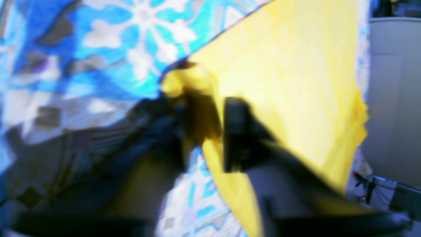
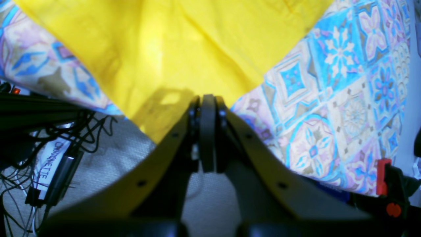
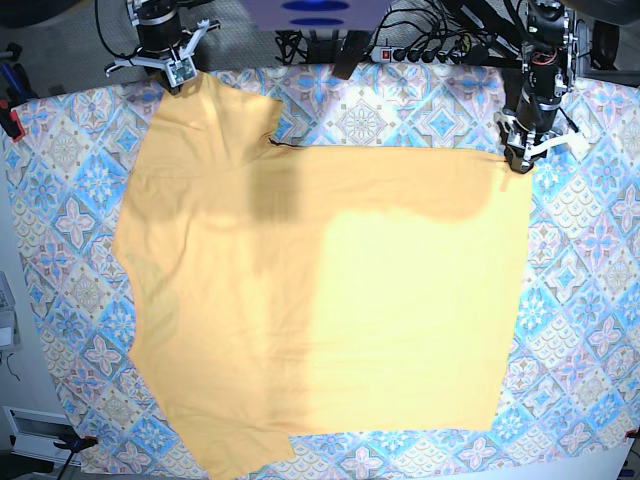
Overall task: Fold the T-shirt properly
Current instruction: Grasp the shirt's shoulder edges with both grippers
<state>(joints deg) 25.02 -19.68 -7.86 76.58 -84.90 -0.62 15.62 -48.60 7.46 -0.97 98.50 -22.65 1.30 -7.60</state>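
Base view: both grippers are at the T-shirt (image 3: 320,300) along the table's (image 3: 600,330) far edge, left gripper (image 3: 521,160) pinching a hem corner, right gripper (image 3: 181,78) closed and empty above a sleeve, cloth spreading nearward.

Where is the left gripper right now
In the base view the left gripper is at the upper right, pinching the T-shirt's corner on the tablecloth.
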